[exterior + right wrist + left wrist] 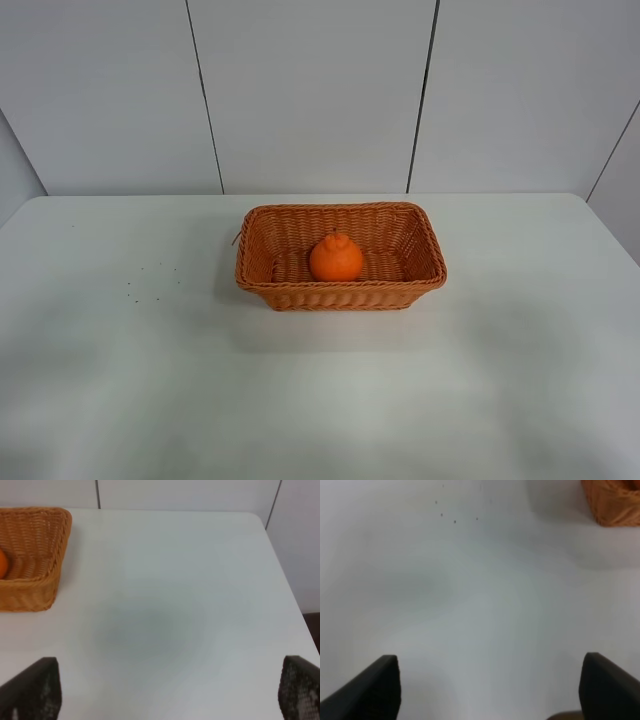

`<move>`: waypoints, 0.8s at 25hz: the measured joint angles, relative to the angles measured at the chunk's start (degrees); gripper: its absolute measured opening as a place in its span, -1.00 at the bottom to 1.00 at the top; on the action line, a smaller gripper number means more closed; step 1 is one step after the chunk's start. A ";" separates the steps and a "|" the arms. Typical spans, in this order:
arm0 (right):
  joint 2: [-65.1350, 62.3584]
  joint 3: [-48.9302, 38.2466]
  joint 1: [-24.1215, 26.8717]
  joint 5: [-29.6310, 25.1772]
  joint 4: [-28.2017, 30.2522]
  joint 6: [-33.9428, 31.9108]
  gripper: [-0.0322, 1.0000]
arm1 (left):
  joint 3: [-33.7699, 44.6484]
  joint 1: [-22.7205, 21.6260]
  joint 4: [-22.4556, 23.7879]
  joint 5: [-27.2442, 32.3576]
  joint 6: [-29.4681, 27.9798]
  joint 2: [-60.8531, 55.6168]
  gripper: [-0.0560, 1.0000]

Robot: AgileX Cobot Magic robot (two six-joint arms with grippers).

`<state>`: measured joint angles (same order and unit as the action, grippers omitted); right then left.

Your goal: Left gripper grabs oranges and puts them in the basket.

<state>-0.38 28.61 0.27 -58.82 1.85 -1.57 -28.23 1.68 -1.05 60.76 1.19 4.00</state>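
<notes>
Trouble looks unlikely now; only a bump to the wicker basket (262,282) could roll the fruit about. The orange (336,258) sits inside it, near the middle. The left gripper (490,687) hangs over bare white table (120,380), well away from the orange, fingers wide apart and holding nothing. The right gripper (170,695) is the same.

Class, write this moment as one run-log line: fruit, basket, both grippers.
orange: inside basket, upright | left gripper: jaws open, empty, over bare table | right gripper: jaws open, empty
</notes>
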 joint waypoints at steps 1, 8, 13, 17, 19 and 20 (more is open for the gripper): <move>0.00 0.00 0.00 0.00 0.00 0.00 0.41 | 0.00 0.00 0.00 -0.06 -0.15 -0.74 0.69; 0.00 0.00 0.00 0.00 0.00 0.00 0.41 | 0.00 0.00 -0.06 -0.16 -0.58 -4.33 0.69; 0.00 0.00 0.00 0.00 0.00 0.00 0.41 | 0.00 0.00 -0.15 -0.16 -0.59 -4.33 0.69; 0.00 0.00 0.00 0.00 0.00 0.00 0.41 | 0.00 0.00 -0.15 -0.16 -0.59 -4.33 0.69; 0.00 0.00 0.00 0.00 0.00 0.00 0.41 | 0.00 0.00 -0.15 -0.16 -0.59 -4.33 0.69; 0.00 0.00 0.00 0.00 0.00 0.00 0.41 | 0.00 0.00 -0.15 -0.16 -0.59 -4.33 0.69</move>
<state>-0.38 28.61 0.27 -58.82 1.85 -1.57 -28.23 1.68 -1.20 60.60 0.60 -0.33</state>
